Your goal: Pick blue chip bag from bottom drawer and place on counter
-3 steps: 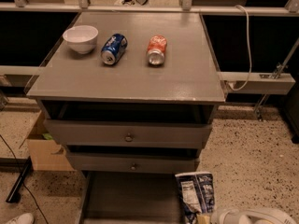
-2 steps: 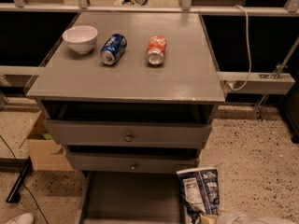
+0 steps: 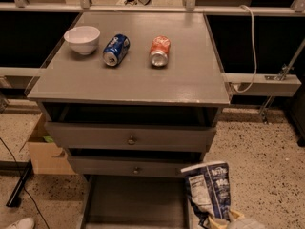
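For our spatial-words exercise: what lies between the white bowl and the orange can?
A blue can on its side, camera view. The gripper is bottom right, at the lower end of the chip bag.

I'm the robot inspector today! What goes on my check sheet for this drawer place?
Surface: grey counter, flat, carrying three things.
Job's things: blue chip bag stands over the right edge of the pulled-out bottom drawer, not on the counter.
Clutter: white bowl, blue can and orange can; both cans lie on their sides.
Tool: at the view's bottom edge, just under the bag.
Cables: white cable hanging at the right.
Surroundings: cardboard box on the left, speckled floor.
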{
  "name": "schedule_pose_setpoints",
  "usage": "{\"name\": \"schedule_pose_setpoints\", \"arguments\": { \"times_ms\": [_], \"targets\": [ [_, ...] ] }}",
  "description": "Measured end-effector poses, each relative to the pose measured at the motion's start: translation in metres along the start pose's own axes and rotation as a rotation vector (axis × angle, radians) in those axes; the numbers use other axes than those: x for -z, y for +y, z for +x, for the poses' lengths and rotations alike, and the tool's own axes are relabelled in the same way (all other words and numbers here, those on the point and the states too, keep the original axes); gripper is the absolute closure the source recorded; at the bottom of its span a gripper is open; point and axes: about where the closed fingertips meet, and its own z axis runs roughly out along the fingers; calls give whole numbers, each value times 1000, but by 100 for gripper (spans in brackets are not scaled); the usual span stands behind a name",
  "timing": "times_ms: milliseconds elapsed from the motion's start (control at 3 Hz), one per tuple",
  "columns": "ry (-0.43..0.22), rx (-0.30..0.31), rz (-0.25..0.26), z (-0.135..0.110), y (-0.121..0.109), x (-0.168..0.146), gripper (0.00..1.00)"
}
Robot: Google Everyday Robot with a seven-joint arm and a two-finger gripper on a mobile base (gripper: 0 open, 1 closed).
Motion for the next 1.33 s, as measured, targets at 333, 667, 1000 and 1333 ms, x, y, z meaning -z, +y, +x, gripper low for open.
{"name": "schedule_pose_setpoints", "arguments": {
  "times_ms": [333, 667, 1000, 1333],
  "targets": [
    [-53, 3, 35, -23, -10, 13, 100],
    [-113, 30, 78, -56, -16, 33, 100],
    [-176, 76, 120, -101, -15, 53, 100],
    [-226, 131, 140, -145, -6, 66, 100]
  ]
}}
